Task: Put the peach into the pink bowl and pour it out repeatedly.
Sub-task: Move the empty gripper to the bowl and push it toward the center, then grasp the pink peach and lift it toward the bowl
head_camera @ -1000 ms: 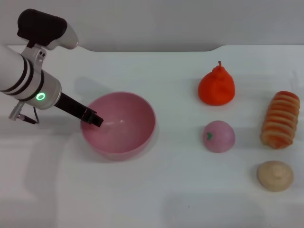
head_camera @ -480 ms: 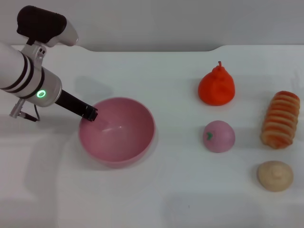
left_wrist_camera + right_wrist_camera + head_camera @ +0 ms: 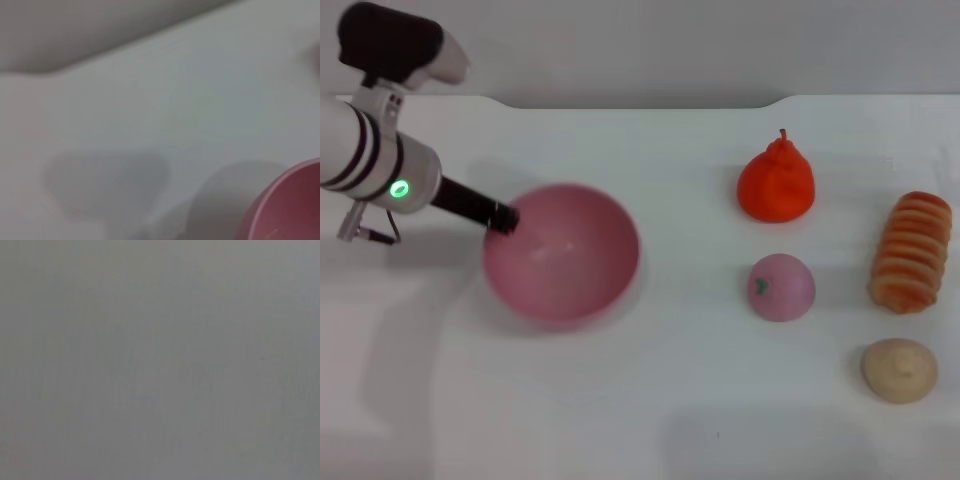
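Bowl [image 3: 565, 260]: glossy pink, plain, toward the table's left edge; pink rim also in the left wrist view [image 3: 295, 210].
Peach [image 3: 781, 287]: pale pink, small green stem mark.
Pear [image 3: 776, 185]: orange-red.
Bread roll [image 3: 911, 252]: orange with pale cream stripes, by the right edge.
Bun [image 3: 899, 369]: beige, near the front right corner.
Table [image 3: 650, 400]: white.
Left gripper [image 3: 503, 217]: black; arm white with black bands, green light.

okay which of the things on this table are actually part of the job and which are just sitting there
Part of the job: peach, pink bowl, left hand at the bowl's rim.

Just lying about: orange-red pear, striped bread roll, beige bun.
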Action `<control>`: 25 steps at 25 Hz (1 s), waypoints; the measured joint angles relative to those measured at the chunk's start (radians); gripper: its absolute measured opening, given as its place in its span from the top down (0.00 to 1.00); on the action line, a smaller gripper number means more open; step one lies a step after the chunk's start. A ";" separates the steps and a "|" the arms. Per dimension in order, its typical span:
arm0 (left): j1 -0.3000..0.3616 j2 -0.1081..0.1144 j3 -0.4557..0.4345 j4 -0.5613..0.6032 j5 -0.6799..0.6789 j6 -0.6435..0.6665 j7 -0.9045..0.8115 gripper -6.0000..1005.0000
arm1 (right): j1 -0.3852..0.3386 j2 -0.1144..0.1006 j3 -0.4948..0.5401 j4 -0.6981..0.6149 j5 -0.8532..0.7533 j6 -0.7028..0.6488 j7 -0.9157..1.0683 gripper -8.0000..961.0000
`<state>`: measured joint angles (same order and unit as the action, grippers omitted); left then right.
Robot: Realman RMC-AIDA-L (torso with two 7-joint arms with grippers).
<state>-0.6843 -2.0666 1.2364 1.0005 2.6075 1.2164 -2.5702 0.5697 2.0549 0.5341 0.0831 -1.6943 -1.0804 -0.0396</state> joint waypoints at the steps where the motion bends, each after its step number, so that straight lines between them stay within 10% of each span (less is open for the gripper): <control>1: 0.023 0.000 0.006 0.030 -0.018 -0.041 0.000 0.95 | 0.001 -0.007 -0.006 0.000 -0.013 -0.007 0.058 0.42; 8: 0.108 0.007 0.006 0.095 -0.177 -0.170 0.010 0.95 | 0.045 -0.100 -0.090 -0.075 -0.385 -0.205 0.767 0.42; 12: 0.115 0.008 -0.002 0.102 -0.185 -0.164 0.011 0.95 | 0.138 -0.114 -0.231 -0.278 -0.555 -0.410 1.113 0.42; 15: 0.116 0.010 -0.002 0.102 -0.185 -0.161 0.012 0.95 | 0.199 -0.091 -0.411 -0.498 -0.568 -0.564 1.305 0.42; 20: 0.116 0.011 -0.001 0.103 -0.185 -0.162 0.026 0.95 | 0.213 0.020 -0.731 -1.005 -0.540 -0.651 1.558 0.42; 25: 0.116 0.012 -0.005 0.113 -0.186 -0.170 0.028 0.95 | 0.123 0.019 -1.129 -1.370 -0.553 -0.638 1.891 0.42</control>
<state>-0.5680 -2.0543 1.2318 1.1130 2.4218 1.0469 -2.5424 0.6927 2.0736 -0.5947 -1.2866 -2.2475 -1.7189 1.8512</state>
